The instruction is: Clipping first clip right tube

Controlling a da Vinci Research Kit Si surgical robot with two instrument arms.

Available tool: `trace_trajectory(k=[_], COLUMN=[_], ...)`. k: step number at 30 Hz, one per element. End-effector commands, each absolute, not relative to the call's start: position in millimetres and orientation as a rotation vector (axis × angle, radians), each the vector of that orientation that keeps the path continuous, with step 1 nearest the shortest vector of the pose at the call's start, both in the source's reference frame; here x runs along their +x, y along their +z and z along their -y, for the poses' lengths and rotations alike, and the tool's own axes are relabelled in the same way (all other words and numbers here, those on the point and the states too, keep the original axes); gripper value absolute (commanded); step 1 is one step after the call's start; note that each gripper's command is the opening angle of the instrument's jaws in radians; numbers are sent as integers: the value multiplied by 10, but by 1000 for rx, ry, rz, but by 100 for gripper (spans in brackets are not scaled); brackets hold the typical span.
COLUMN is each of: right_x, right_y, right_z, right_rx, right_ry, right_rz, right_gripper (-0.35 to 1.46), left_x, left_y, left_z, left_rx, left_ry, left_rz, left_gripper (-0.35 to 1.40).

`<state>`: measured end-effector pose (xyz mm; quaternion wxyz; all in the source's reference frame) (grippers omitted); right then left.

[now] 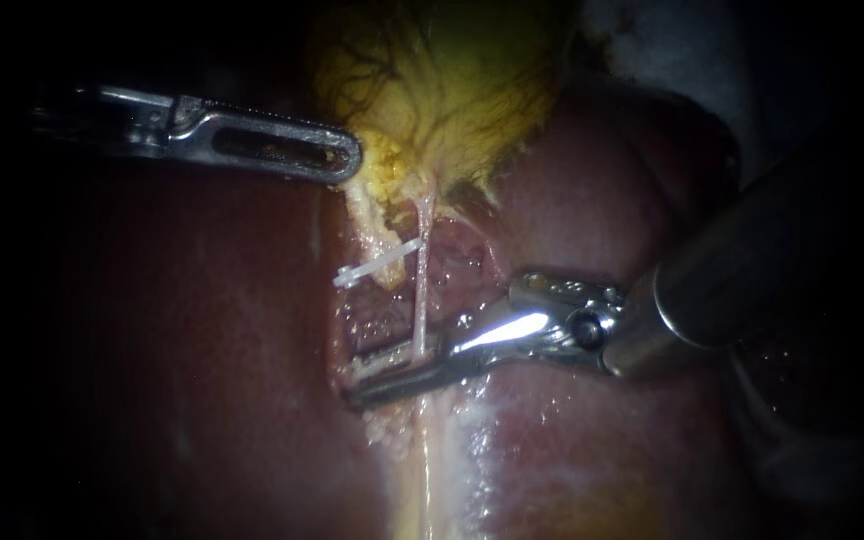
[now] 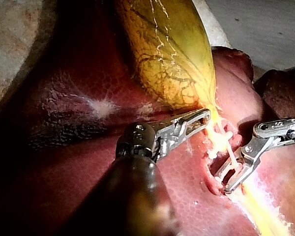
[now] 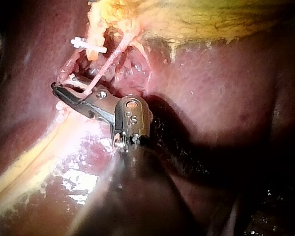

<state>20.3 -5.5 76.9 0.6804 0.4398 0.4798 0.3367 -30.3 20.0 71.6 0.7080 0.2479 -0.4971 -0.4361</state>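
Shaft of left instrument (image 1: 350, 160) lost in darkness at left; shaft of right instrument (image 1: 358, 383) cut off at right edge; far end of gallbladder (image 1: 442, 70) out of frame.

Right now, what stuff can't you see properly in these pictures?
- Endoscope view: the left instrument, its shaft lost in darkness.
- Endoscope view: the gallbladder, cut off by the upper edge.
- Endoscope view: the lower end of the tube, hidden behind the open jaws of the right instrument.
- Right wrist view: the liver under that instrument's shaft, covered by it.
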Motion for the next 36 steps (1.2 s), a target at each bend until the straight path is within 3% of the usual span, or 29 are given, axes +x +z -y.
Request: trace_trajectory(k=[1,8,16,27,31,36], right_x=[203,201,200,181,179,179], right_y=[769,768,768,769,765,756], right_z=[55,56,55,51,46,43], right_rx=[987,976,869,809,882,948], right_ry=[756,749,721,694,626,611], right_rz=[-1077,-1084,-1135,-1161,-1171,-1280], right_gripper=[6,10,54,60,58,57], left_x=[-304,-304,-302,-300,-300,-300], left_y=[716,716,716,716,716,716], left_z=[-200,-200,-199,-199,-199,-199], left_rx=[550,550,551,552,552,552], left_ry=[-968,-969,-968,-967,-967,-967], left_rz=[1104,1104,1104,1104,1104,1104], left_gripper=[-35,-35,-35,-35,-35,-35])
